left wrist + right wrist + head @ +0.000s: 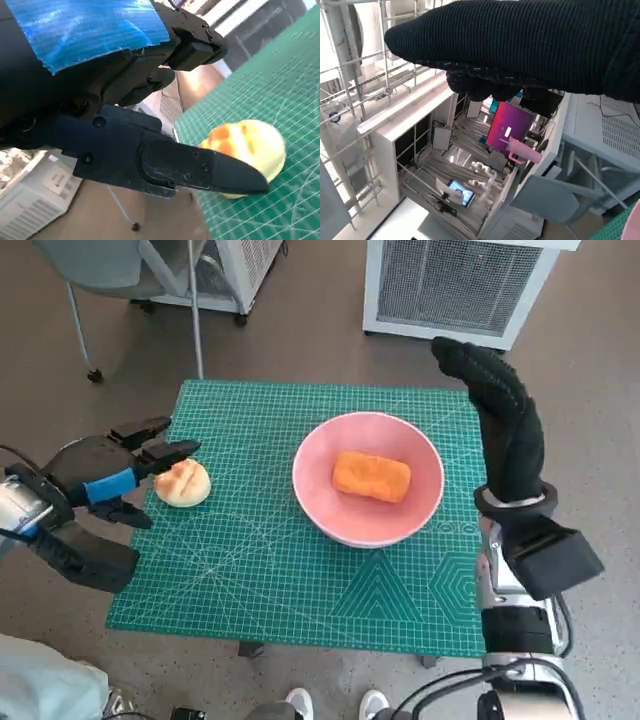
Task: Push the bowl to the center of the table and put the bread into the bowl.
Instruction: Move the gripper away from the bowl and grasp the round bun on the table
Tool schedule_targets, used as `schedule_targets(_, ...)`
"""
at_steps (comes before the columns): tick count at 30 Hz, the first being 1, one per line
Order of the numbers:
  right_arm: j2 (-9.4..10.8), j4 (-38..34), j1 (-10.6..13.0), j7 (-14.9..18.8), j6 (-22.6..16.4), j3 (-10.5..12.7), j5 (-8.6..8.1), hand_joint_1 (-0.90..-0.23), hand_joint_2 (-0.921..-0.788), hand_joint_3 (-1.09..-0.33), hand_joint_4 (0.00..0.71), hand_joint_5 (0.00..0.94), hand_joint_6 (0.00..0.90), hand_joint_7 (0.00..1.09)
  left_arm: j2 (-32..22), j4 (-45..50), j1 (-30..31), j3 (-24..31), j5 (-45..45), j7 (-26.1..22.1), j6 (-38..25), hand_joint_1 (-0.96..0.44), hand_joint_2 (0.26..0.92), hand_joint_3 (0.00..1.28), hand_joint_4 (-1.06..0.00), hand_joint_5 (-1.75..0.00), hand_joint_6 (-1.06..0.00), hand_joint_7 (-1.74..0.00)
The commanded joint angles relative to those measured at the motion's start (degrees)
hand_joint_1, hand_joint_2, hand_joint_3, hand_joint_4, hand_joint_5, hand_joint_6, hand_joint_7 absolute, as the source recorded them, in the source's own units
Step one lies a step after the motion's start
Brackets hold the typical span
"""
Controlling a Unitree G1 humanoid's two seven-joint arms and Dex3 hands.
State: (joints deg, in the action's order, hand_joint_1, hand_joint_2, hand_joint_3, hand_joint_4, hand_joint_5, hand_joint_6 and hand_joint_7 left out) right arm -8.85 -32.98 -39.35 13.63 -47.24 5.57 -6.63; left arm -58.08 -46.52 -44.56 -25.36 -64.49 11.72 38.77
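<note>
You are looking at a green gridded cutting mat (300, 570) with the wide pink bowl (425, 465) sitting near its middle, just beside your gloved right hand (497, 400), which is holding nothing with fingers extended. An orange bread loaf (371, 476) is lying in it. I judge the loading step underway: the round pale bun (182, 482) is resting just past your left hand (140, 455), whose fingers are hanging spread and need closing on it.
</note>
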Motion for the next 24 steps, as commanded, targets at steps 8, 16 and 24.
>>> schedule_targets(8, -0.3, 0.8, 1.8, 0.7, 1.6, 0.0, -0.27, -0.679, -0.921, -0.836, 0.24, 0.0, -0.001, 0.65, 1.4, -4.4, -2.7, -2.1, 1.4, 2.7, 0.0, -0.89, 0.889, 0.0, -0.12, 0.0, -0.23, 0.0)
schedule_targets(16, -0.3, 0.9, 1.6, 0.9, 2.0, -0.1, -0.37, -0.681, -0.921, -0.835, 0.24, 0.0, -0.001, 0.65, 3.2, -7.2, -4.1, -2.7, 3.1, 1.1, -0.4, -0.84, 0.883, 0.0, -0.12, 0.0, -0.23, 0.0)
schedule_targets(24, -0.3, 1.0, 1.8, 0.9, 2.2, 0.0, -0.27, -0.682, -0.921, -0.833, 0.24, 0.001, -0.001, 0.65, 6.6, -13.3, -6.1, -3.8, 5.1, -0.5, -1.0, -0.73, 0.833, 0.0, -0.13, 0.0, -0.23, 0.0)
